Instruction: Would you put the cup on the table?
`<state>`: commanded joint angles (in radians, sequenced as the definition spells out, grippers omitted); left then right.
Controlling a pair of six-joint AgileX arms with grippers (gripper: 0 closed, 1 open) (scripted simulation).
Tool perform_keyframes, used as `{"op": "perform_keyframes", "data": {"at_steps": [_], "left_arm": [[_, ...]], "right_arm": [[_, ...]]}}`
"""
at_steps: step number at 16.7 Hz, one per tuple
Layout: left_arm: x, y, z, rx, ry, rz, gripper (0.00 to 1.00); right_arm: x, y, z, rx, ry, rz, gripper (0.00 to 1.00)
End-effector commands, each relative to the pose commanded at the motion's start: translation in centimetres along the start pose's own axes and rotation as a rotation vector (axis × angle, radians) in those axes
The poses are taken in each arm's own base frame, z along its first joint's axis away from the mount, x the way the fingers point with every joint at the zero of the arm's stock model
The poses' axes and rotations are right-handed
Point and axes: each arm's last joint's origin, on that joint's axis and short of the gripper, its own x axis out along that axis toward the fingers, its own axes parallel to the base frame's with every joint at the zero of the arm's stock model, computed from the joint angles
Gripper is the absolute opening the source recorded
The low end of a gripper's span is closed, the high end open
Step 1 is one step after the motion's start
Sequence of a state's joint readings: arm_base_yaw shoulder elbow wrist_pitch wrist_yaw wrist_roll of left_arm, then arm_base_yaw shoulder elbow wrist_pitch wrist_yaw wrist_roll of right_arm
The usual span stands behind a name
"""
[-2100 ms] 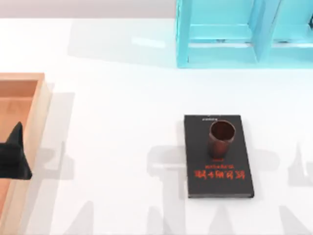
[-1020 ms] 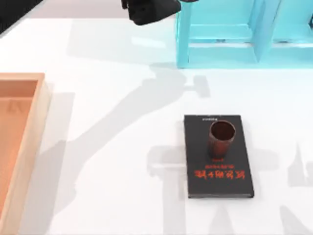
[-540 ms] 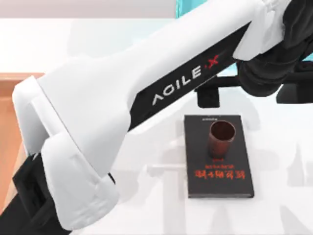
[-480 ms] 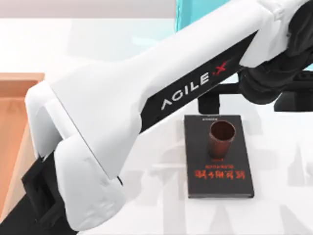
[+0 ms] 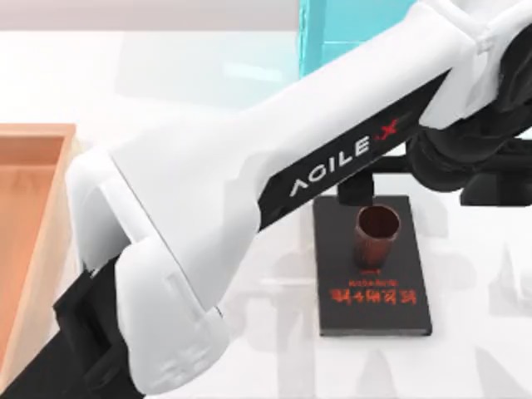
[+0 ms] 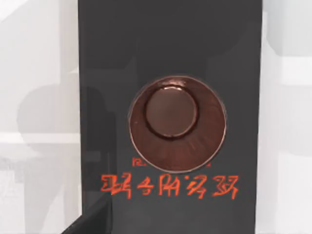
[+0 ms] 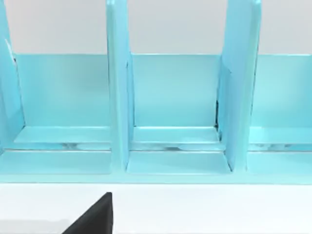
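While cup [image 5: 377, 236] stands upright on black book [image 5: 374, 295], left tool state unclear.

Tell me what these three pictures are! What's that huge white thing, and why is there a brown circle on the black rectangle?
The huge white thing is a robot's left arm, reaching across a white table. One picture is taken from above the table. The other two come from little cameras on each arm's wrist.

The brown circle is a cup seen straight from above by the left wrist camera. In the picture from above you see the same cup standing upright on a black book with red writing. The arm hovers over it; nothing is held yet.

The right wrist camera faces a blue rack with dividers. An orange wooden tray sits at the table's left edge.
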<state>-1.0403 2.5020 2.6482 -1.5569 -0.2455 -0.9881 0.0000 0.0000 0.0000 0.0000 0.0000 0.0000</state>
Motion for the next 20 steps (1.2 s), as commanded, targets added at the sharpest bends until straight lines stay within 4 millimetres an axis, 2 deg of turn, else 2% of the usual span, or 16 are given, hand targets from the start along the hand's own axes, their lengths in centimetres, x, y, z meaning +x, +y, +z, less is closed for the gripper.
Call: {"op": "perform_keyframes", "data": {"at_steps": [4,11,13,17,20], "left_arm": [[2.1,-0.3,0.2,0.003,-0.002,-0.003,1.0],[8.8,-0.2,-0.1,0.003,-0.002,-0.003,1.0],[9.6,-0.1,-0.1,0.003,-0.003,-0.003,1.0],[9.7,-0.1,-0.2,0.003,-0.003,-0.003,1.0],[9.7,-0.1,-0.2,0.003,-0.003,-0.003,0.77]], "right_arm": [[0.0,0.0,0.0,0.0,0.0,0.0,1.0],[0.0,0.0,0.0,0.0,0.0,0.0,1.0],[0.0,0.0,0.0,0.0,0.0,0.0,1.0],[0.0,0.0,0.0,0.0,0.0,0.0,1.0],[0.0,0.0,0.0,0.0,0.0,0.0,1.0]]}}
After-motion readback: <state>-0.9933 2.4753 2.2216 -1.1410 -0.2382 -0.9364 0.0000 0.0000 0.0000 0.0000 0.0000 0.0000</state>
